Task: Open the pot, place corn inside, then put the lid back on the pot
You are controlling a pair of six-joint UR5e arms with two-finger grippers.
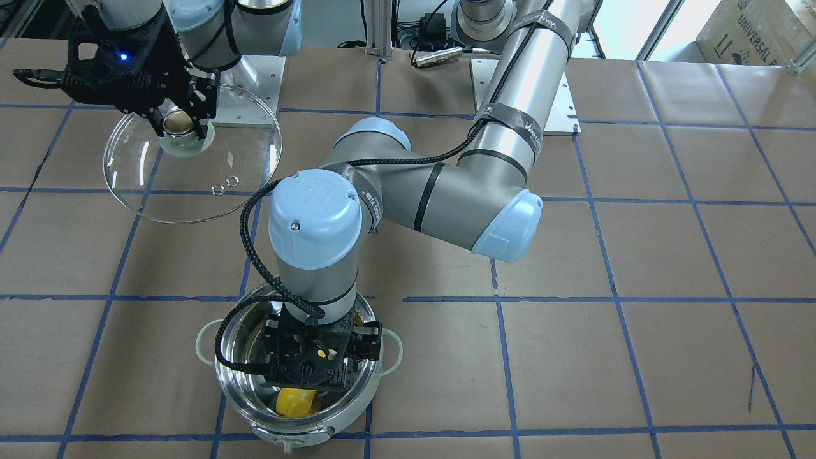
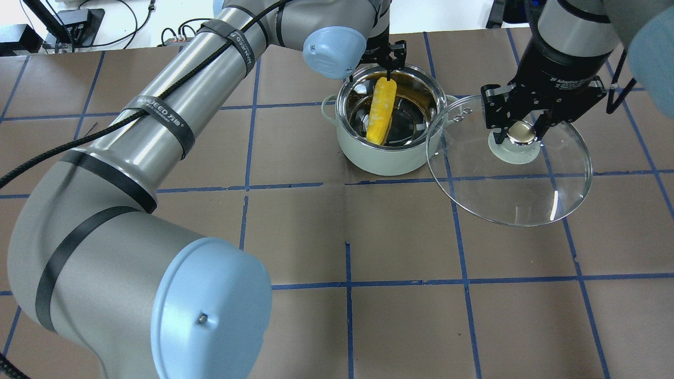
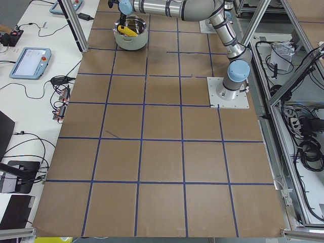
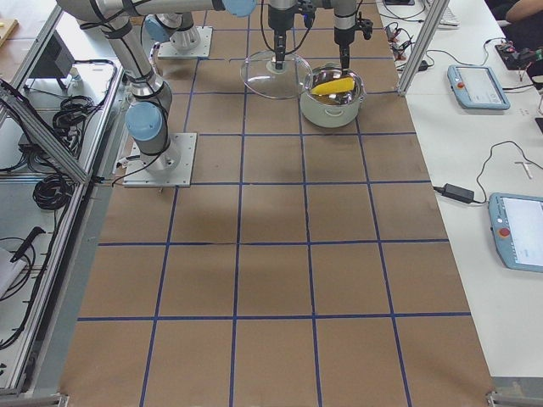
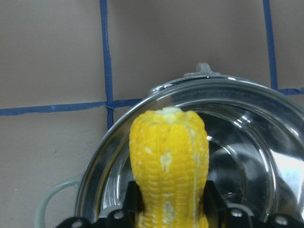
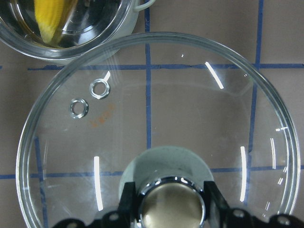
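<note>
Currently: pot [image 2: 387,158] uncovered, corn cob [image 2: 383,113] partly inside.
Nearest, glass lid [image 2: 526,200] held aloft just beside pot, its knob [image 6: 171,206] pinched by right gripper [image 2: 519,132]; beyond, left gripper [image 5: 172,206] letting go of corn cob, which slants down into pot.

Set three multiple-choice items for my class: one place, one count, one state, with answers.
1. Where is the corn? A on the table; B on a plate; C tilted in the pot.
2. How many vent holes has the lid? A one; B two; C four.
3. What is the right gripper doing? A shut on the lid's knob; B open, empty; C shut on the corn.
Answers: 1 C: it slants into the pot. 2 B: two rings show in the glass. 3 A: its fingers clamp the knob.
</note>
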